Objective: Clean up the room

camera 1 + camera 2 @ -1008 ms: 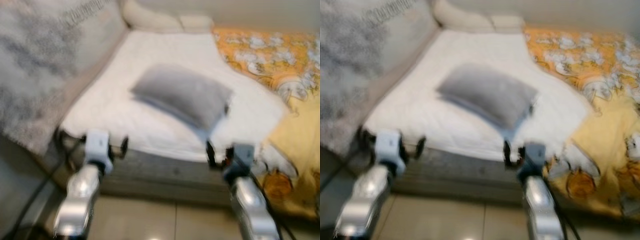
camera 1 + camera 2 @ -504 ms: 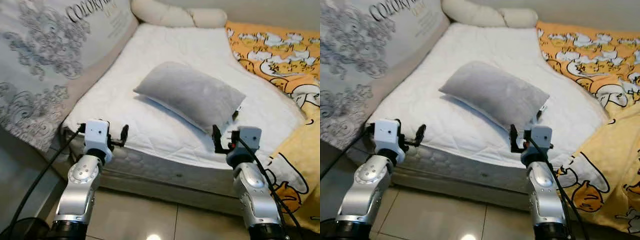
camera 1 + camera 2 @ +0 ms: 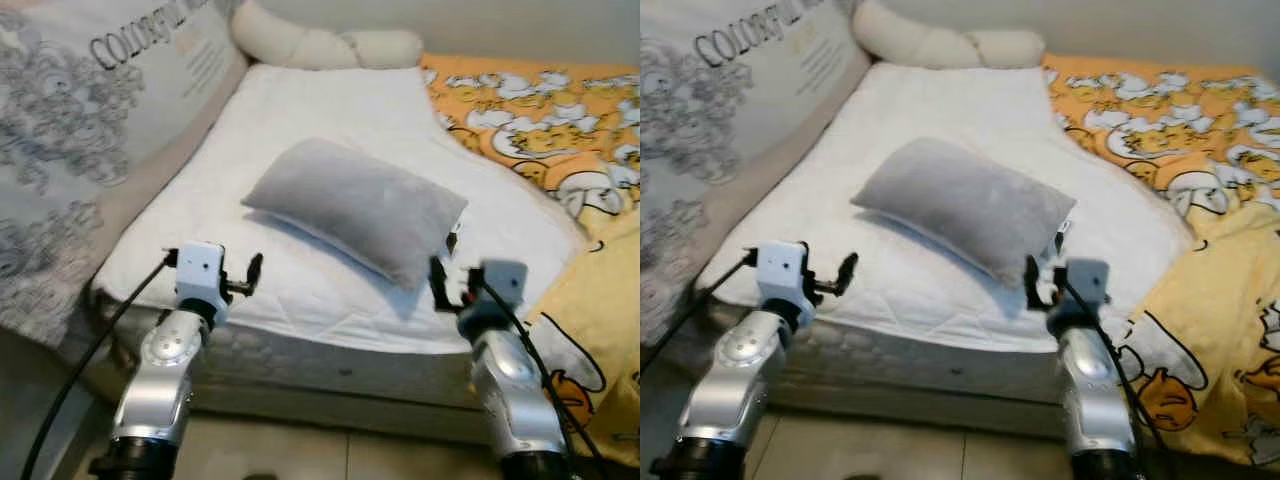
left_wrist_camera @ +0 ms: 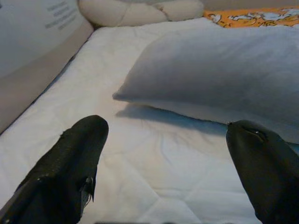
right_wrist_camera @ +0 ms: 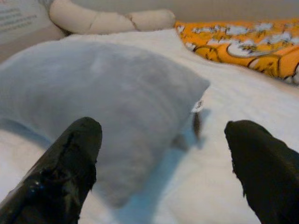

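pillow (image 3: 357,207) looms nearer on the bed (image 3: 330,110); left pincer (image 4: 168,163) and right pincer (image 5: 163,163) spread wide, probably closing in to lift it.

Two silver arms with black fingers

White wrist blocks top rounded metal links; a black cable (image 3: 85,362) trails each arm, seemingly loose.

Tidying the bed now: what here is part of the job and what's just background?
Job:
grey pillow
left gripper, open, short of the pillow
right gripper, open, facing the pillow

Background:
mattress
orange blanket
cream bolster
printed cover
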### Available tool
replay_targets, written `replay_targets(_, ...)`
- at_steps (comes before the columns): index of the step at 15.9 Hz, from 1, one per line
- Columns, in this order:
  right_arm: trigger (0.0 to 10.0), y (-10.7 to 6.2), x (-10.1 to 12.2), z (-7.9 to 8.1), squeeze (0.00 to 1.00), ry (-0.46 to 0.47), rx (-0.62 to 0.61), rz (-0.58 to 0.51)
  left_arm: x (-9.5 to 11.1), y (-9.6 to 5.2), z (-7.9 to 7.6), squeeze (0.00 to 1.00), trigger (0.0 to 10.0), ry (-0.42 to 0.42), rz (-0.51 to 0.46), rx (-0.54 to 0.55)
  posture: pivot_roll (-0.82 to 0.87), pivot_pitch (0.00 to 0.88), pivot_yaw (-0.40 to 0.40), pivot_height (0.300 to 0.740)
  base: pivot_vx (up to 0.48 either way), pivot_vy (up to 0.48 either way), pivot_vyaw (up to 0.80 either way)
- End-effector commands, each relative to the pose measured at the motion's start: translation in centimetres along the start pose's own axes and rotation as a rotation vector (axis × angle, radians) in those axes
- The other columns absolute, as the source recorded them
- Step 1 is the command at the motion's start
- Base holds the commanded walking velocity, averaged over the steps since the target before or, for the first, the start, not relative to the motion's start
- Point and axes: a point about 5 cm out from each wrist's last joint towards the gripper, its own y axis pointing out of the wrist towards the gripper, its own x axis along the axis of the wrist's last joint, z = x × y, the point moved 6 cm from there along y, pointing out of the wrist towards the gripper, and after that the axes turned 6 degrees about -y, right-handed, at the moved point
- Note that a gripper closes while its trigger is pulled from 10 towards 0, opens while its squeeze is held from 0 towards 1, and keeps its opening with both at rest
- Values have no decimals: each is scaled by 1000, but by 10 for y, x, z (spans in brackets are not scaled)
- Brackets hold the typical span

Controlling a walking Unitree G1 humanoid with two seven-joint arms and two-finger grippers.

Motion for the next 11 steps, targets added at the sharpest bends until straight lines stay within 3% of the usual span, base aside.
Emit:
replay_targets(1,10000,3,3,-1,0,-16,5,-7,1,3,1,427,10000,-6,-2,6,54,0,4,740,304,0,-488)
replay_targets(4,10000,7,6,11,0,-32,80,-16,6,2,9,435,10000,-9,-21,41,70,0,-11,740,308,0,0)
replay_targets(11,10000,1,-3,11,0,-45,85,14,2,0,7,447,10000,-19,-12,31,47,0,-2,740,327,0,0)
